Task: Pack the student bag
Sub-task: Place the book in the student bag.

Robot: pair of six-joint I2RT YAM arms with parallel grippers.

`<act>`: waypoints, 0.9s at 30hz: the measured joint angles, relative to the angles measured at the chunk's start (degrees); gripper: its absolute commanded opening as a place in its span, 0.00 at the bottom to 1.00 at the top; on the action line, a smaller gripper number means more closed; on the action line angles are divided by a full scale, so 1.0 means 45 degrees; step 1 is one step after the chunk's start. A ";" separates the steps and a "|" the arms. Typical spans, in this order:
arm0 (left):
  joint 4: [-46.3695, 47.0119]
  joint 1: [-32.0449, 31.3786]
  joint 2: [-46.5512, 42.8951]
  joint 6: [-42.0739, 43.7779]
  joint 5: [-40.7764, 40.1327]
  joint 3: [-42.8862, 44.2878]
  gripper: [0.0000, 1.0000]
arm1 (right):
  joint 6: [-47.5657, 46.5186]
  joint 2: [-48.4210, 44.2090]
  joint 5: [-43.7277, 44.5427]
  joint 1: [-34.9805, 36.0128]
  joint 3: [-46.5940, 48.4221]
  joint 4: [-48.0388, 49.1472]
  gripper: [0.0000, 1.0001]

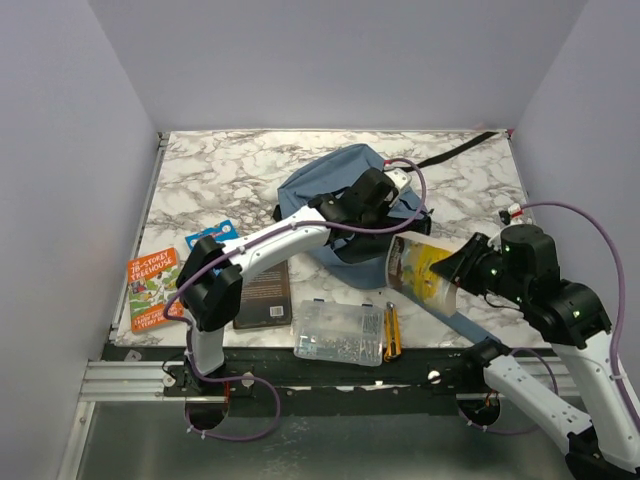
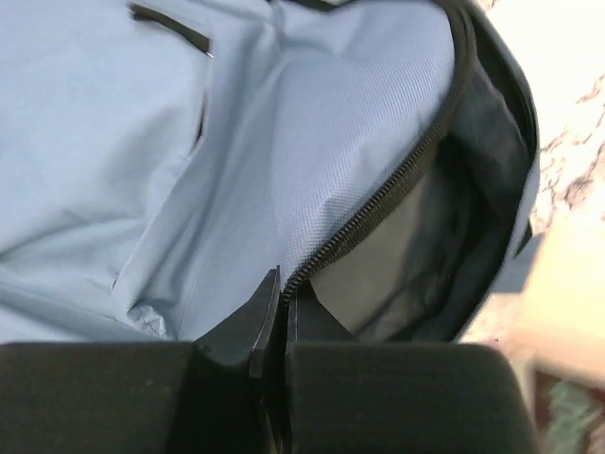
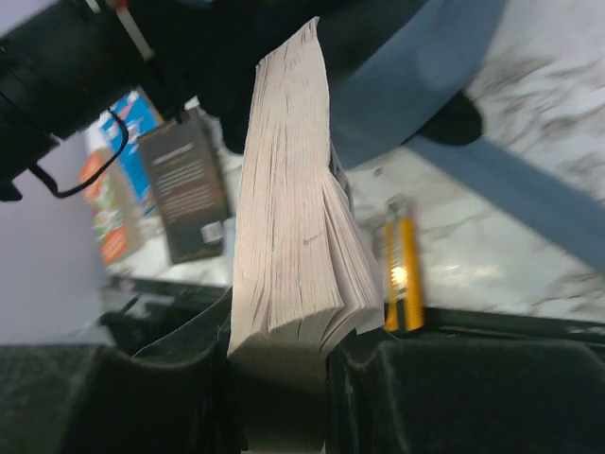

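Observation:
The student bag (image 1: 318, 190), a blue-grey fabric backpack, lies at the middle of the marble table. My left gripper (image 1: 392, 208) reaches over it. In the left wrist view its jaws (image 2: 282, 288) are shut on the bag's zipper edge (image 2: 378, 194), with the open dark compartment (image 2: 435, 255) to the right. My right gripper (image 1: 468, 266) is shut on a thick paperback book (image 1: 422, 270) held in the air just right of the bag. In the right wrist view the book's page edges (image 3: 284, 189) stand up out of the gripper (image 3: 279, 350).
Near the front edge lie a clear plastic box (image 1: 338, 332), a yellow utility knife (image 1: 391, 333), a dark book (image 1: 263, 290) and an orange book (image 1: 153, 288). A blue card (image 1: 222, 232) sits behind them. A black strap (image 1: 460, 150) trails toward the back right.

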 measured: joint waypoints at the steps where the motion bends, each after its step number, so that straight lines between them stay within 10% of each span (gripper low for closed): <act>1: 0.0010 0.0000 -0.0204 -0.0092 -0.0175 -0.0005 0.00 | 0.0529 -0.0083 -0.0631 0.0000 -0.0131 0.0083 0.01; 10: 0.0733 0.0005 -0.2827 -0.0831 -0.0583 -0.0947 0.00 | 0.5780 -0.0816 -0.3599 0.0015 -0.4056 0.4337 0.00; 27: 0.2764 0.0291 -0.4051 -0.1069 -0.0005 -0.3162 0.00 | 1.1715 -0.0884 -0.3468 -0.1967 -0.8408 1.0452 0.00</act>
